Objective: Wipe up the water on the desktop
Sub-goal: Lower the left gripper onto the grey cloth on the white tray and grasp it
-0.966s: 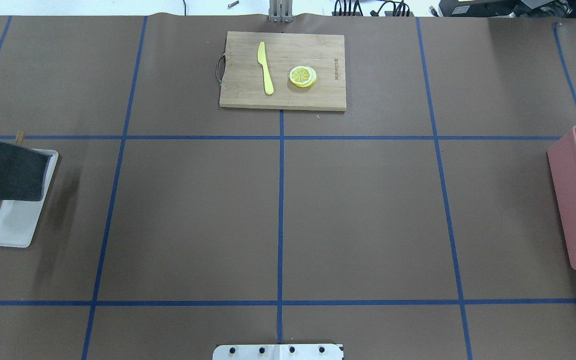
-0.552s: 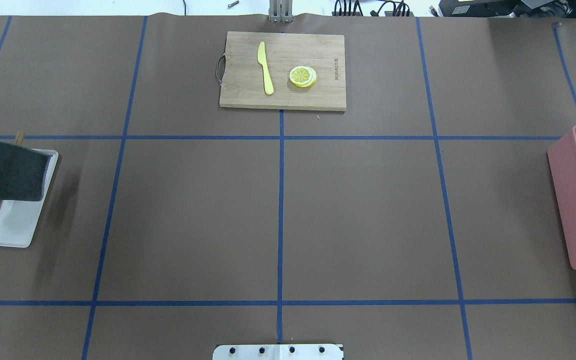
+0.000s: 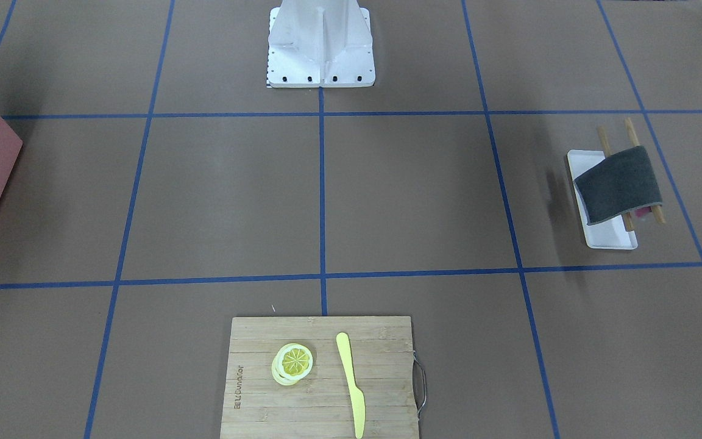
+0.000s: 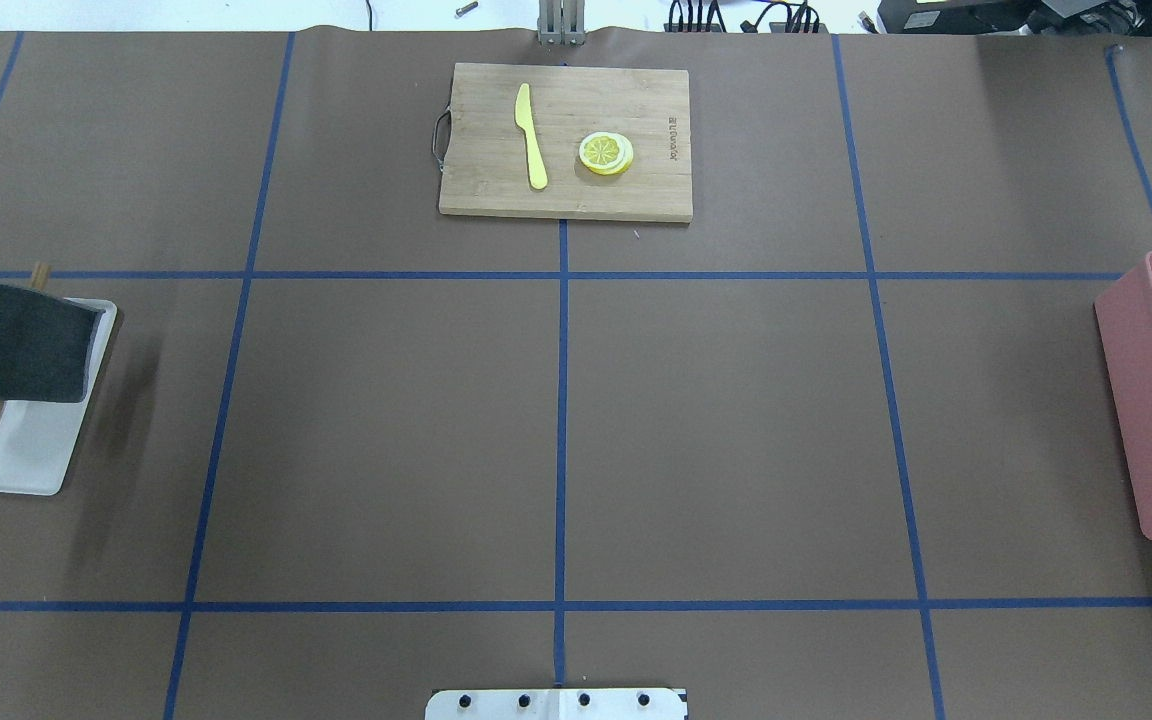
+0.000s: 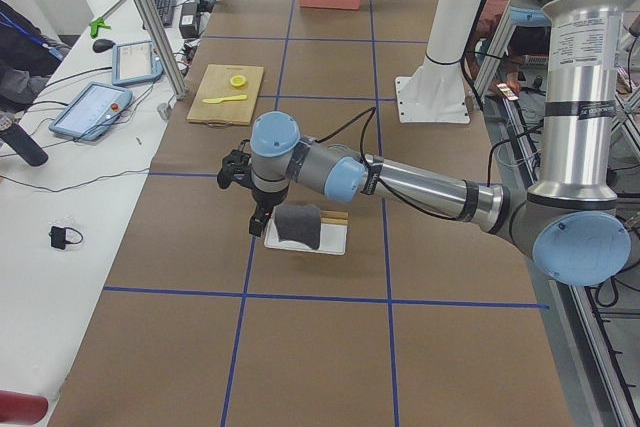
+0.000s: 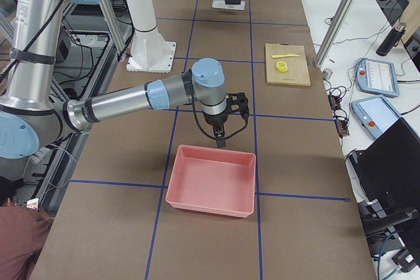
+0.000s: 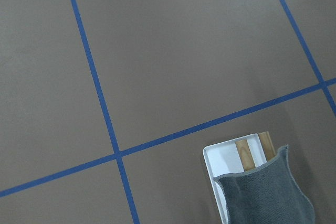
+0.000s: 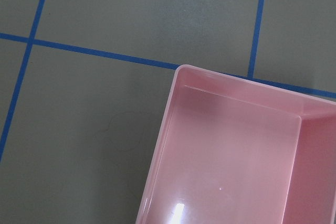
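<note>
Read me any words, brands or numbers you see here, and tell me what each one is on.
Cutting board: one short brand mark burned in along the edge opposite the handle, too blurred to read.
Tablets beside the table: the screens are too small to read.
No other text is readable.

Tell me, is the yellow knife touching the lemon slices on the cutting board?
Apart. The overhead view shows bare cutting board between the yellow knife and the lemon slices; the front-facing view shows the same gap.
</note>
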Robot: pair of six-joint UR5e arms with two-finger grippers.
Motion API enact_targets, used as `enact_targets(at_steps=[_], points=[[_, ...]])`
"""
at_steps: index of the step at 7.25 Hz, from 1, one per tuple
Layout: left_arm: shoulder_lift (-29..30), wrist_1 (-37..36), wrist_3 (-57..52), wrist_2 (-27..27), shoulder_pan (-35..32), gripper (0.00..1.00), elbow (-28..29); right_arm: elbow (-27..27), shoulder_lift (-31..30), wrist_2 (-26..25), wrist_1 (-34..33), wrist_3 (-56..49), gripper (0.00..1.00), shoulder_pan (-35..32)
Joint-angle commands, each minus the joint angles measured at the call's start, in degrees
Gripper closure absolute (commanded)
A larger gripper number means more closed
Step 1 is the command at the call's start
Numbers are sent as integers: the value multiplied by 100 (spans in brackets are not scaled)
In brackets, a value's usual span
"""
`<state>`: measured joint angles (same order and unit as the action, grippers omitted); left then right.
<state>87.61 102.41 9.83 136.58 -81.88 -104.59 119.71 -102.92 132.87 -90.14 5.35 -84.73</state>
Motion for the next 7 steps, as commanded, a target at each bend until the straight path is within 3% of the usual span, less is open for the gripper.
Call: enact_targets(at_steps=[1,3,4,6,7], points=[[-208,1047,1042,-8,557,2,227,0,0,-7,-4,-7,0,0],[-244,2392,1929,-26,1040,6,798,-9,0,-7,-4,2,0,0],[-244,2990,2474,-17,1173,17,939,-9,0,-7,-4,2,0,0],[-288,3215,2603,-8,1192,61,1002,-18,0,-16,-4,2,0,0],[-288,3233,2585,-8,1192,63,1063,-18,0,-16,-4,2,0,0]])
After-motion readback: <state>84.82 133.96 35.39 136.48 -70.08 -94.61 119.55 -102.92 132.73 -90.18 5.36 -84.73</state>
